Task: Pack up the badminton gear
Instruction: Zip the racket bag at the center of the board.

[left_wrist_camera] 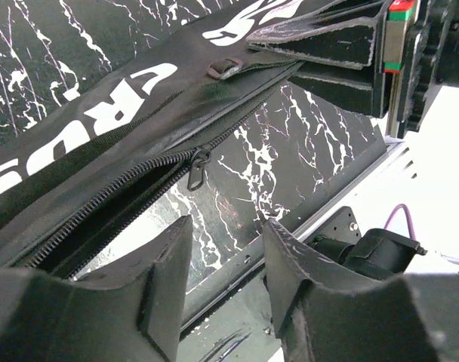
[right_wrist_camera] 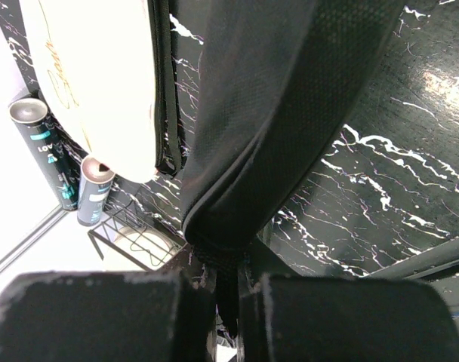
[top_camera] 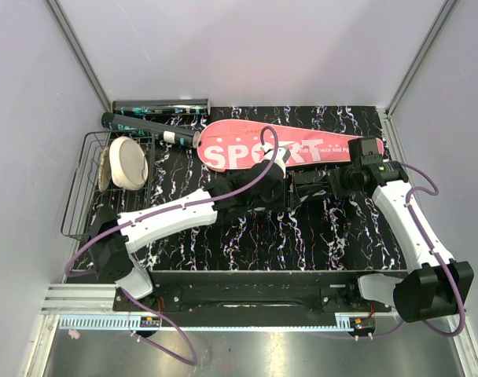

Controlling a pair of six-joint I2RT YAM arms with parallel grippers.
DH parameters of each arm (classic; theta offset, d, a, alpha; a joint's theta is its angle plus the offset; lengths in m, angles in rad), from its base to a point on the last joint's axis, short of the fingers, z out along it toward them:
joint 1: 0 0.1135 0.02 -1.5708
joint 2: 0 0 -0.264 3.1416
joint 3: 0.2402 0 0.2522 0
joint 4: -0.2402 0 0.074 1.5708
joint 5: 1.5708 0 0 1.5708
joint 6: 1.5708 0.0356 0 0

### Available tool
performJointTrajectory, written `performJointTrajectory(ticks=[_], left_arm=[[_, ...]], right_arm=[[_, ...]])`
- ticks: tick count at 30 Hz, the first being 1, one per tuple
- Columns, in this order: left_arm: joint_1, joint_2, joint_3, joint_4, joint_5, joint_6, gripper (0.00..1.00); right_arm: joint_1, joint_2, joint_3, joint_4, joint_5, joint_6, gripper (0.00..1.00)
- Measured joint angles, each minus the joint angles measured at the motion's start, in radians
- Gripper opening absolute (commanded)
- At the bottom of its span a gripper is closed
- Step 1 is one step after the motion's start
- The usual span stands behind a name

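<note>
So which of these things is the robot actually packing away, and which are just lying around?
Part of the job:
- pink case
- black bag
- dark tube by the back wall
- second tube lying in front of it

Just lying about:
- wire basket
- cream disc inside it

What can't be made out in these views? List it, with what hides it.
- Rackets and shuttlecocks: in no view. Whether the pink "SPORT" racket case or the black fabric bag holds them is hidden.
- Top view: the left arm and right arm cover much of the bag.
- Left wrist view: the bag's white lettering runs off the frame, and inside the black zip opening is too dark.
</note>
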Motion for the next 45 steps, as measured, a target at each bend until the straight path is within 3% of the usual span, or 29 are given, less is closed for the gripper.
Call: performJointTrajectory(ticks=[23, 45], left_arm=[[-0.006, 0.1, 0.052, 0.002, -0.145, -0.04, 0.42], [-0.119, 0.275, 0.277, -0.206, -0.583, 0.087, 0.37]], right_arm=[[0.0, -0.006, -0.008, 0.008, -0.004, 0.02, 0.0], [0.0, -0.006, -0.011, 0.019, -0.013, 0.027, 0.0]])
